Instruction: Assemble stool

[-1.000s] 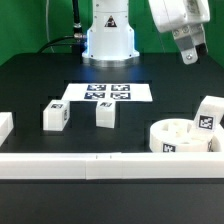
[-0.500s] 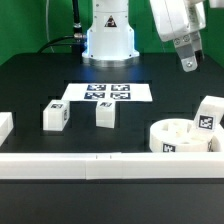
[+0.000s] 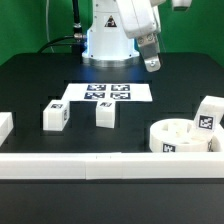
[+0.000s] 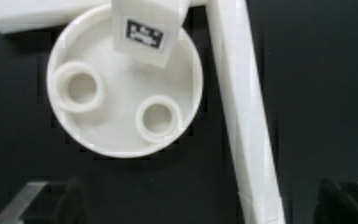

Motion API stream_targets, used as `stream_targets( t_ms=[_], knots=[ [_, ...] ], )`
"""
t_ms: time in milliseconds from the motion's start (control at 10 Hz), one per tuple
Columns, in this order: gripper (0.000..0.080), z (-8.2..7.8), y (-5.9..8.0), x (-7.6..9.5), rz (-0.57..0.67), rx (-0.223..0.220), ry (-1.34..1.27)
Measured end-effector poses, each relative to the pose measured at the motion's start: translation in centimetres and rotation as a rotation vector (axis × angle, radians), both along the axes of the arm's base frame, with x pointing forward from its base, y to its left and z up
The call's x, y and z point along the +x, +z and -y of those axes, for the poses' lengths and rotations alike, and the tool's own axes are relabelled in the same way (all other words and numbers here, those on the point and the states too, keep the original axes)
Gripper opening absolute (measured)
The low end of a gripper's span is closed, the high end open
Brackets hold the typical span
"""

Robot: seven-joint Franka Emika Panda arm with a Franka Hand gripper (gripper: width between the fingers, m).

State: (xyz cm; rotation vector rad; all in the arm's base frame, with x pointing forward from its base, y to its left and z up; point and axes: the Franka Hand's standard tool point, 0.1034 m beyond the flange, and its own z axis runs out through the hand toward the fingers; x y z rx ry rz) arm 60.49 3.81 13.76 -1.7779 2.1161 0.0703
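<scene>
Pincer hangs empty, jaws wide apart, and that seat looks like stiff, light, slick plastic, so I'd pinch its rim.

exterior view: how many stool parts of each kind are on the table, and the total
seat: 1
legs: 3
total: 4
white piece at the exterior view's left edge: cut off, kind unclear, not counted

One seat, seemingly three legs.
</scene>
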Motion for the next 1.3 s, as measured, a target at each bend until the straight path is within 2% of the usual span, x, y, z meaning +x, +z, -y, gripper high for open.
stream_targets(
  t_ms=[300, 400, 500, 1000, 1100, 1300],
  knots=[
    [0.0649, 0.0, -0.3, -0.2, 0.005, -0.018, 0.073],
    [0.0649, 0.0, -0.4, -0.2, -0.01, -0.07, 0.297],
    [0.0649, 0.3, -0.4, 0.5, 0.024, -0.118, 0.483],
    [0.0649, 0.4, -0.6, 0.4, 0.123, -0.204, 0.889],
    [0.0649, 0.9, -1.2, 0.2, 0.133, -0.256, 1.057],
    [0.0649, 1.8, -2.1, 0.0, 0.163, -0.32, 1.271]
  ],
)
